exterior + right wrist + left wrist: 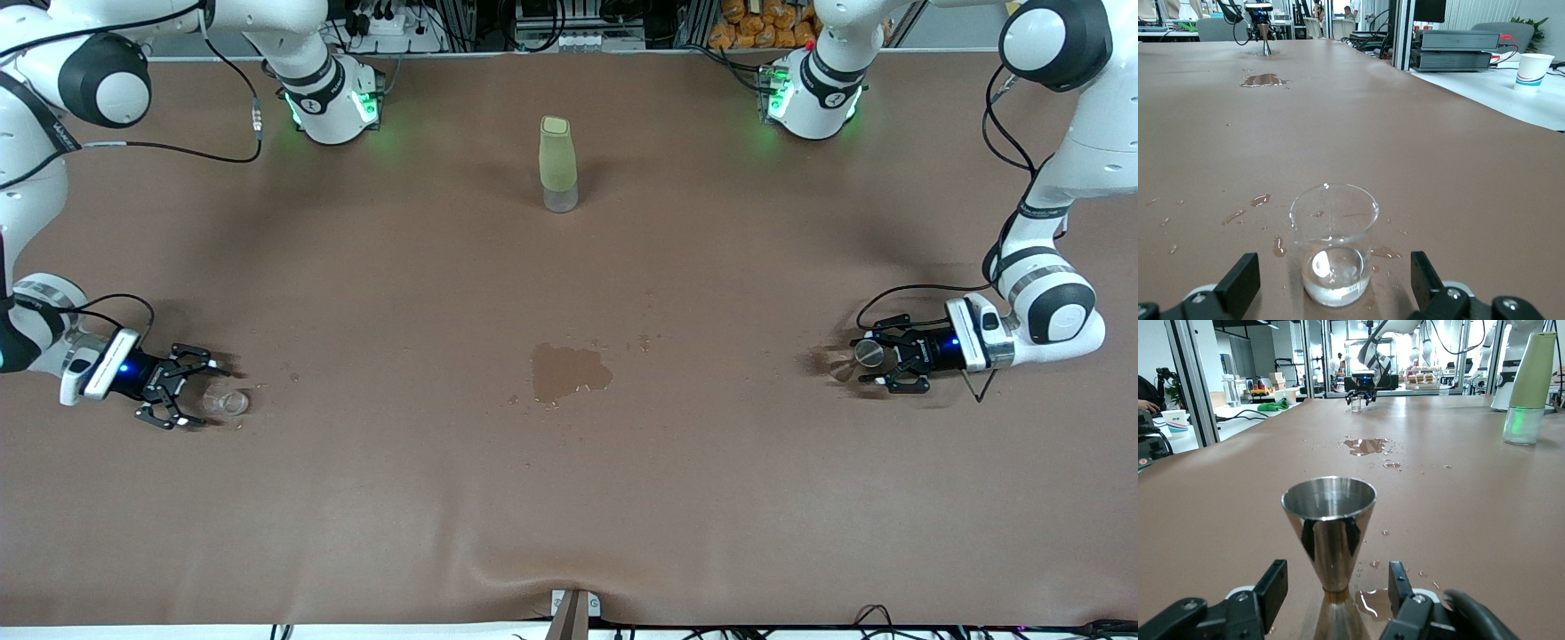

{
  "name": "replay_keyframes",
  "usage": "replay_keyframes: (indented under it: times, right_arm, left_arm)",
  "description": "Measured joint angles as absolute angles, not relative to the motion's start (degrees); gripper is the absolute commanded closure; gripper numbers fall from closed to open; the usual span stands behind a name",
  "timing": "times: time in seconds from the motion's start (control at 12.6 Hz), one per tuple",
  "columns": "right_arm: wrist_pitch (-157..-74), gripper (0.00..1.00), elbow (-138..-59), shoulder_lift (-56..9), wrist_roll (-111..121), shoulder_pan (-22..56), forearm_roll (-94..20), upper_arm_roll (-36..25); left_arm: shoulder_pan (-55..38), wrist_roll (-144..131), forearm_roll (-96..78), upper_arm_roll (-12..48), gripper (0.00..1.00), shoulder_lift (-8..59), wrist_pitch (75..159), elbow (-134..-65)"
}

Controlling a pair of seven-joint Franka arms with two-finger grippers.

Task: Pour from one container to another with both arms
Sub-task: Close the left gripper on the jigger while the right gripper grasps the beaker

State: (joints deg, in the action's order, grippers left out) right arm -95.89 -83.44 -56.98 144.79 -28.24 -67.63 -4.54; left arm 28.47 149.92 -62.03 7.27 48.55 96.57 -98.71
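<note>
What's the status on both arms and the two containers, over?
Left gripper open around steel jigger. Right gripper open around glass beaker. Puddle mid-table; nothing lifted.

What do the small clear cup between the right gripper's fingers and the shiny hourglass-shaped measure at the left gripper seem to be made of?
Small clear cup: probably glass or clear plastic, since the table shows through it. Hourglass-shaped measure: apparently polished metal, given its mirror-like reflections.

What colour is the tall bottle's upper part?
Pale yellow-green on the bottle, above a clear base; front view shows it best.
</note>
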Motion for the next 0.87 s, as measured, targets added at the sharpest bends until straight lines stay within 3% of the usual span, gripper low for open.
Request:
replay_keyframes:
  times: [0.24, 0.48, 0.87]
  right_arm:
    - [-95.88, 0.0, -83.43, -57.48, 144.84, -28.16, -68.44, -3.11]
    - [-95.9, 0.0, -83.44, -58.69, 144.85, -27.91, -69.8, -2.69]
    - [-95.85, 0.0, -83.44, -59.95, 144.95, -27.9, -70.41, -2.55]
  left_arm:
    - [28.2, 149.97, -62.13, 7.27, 0.32, 48.99, 96.57, -98.71]
    - [28.14, 150.85, -63.21, 7.27, 0.43, 49.79, 96.57, -98.7]
    - [27.85, 151.29, -64.04, 7.27, 0.46, 49.98, 96.57, -98.69]
